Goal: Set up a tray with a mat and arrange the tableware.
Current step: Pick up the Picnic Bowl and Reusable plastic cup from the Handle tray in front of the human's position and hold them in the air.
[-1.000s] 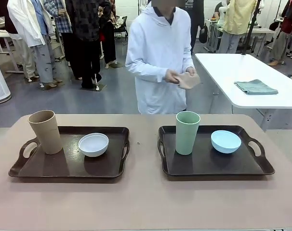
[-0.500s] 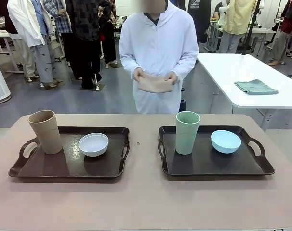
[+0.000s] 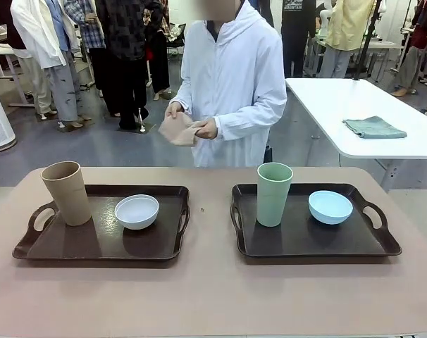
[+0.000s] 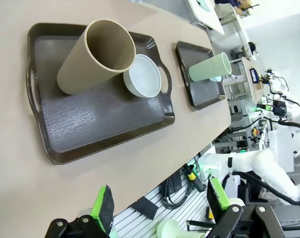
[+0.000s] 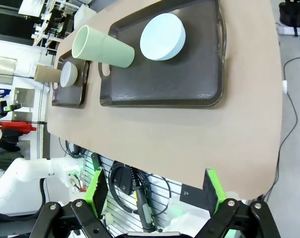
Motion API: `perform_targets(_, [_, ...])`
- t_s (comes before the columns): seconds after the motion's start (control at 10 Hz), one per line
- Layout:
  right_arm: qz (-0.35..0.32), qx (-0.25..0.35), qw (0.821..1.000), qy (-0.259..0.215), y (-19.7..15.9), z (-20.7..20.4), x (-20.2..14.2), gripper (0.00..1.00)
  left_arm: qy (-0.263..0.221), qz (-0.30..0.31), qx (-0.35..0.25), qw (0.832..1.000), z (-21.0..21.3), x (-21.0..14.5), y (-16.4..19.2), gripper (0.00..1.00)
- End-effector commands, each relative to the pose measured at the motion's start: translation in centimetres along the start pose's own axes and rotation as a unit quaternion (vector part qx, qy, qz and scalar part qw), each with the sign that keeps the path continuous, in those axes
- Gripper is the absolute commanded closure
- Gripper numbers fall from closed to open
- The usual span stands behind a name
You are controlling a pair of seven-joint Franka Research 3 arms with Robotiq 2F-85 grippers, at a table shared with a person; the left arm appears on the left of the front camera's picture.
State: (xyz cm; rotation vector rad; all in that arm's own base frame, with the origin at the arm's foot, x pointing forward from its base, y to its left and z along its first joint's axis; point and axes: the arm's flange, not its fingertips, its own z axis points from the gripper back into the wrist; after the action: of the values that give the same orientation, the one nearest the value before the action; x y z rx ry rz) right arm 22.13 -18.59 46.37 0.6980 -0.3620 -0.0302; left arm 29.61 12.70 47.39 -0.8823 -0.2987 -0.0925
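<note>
Beyond the desk (image 3: 213, 303), a person (image 3: 231, 84) is holding a tan mat (image 3: 178, 129); cups (image 3: 273, 193) and bowls (image 3: 137, 211) are sitting on two matless trays (image 3: 94, 246), well ahead of the wide-open jaws.

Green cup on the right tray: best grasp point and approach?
Probably pinch the pale green cup across its upper wall, below the rim, coming from the near side. It stands upright, tall, handleless, widening upward; the light blue bowl sits close on its right.
</note>
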Motion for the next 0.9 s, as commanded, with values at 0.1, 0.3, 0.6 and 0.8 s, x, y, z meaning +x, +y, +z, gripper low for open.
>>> perform_targets(0.1, [0.006,0.014,1.0,-0.004,-0.05,-0.02,0.08,0.0,-0.006,-0.01,-0.011,1.0,0.15,0.12,0.17,0.0])
perform_targets(0.3, [0.006,0.014,1.0,-0.004,-0.05,-0.02,0.08,0.0,-0.006,-0.01,-0.011,1.0,0.15,0.12,0.17,0.0])
perform_targets(0.6, [0.006,0.014,1.0,-0.004,-0.05,-0.02,0.08,0.0,-0.006,-0.01,-0.011,1.0,0.15,0.12,0.17,0.0])
perform_targets(0.8, [0.006,0.014,1.0,-0.004,-0.05,-0.02,0.08,0.0,-0.006,-0.01,-0.011,1.0,0.15,0.12,0.17,0.0])
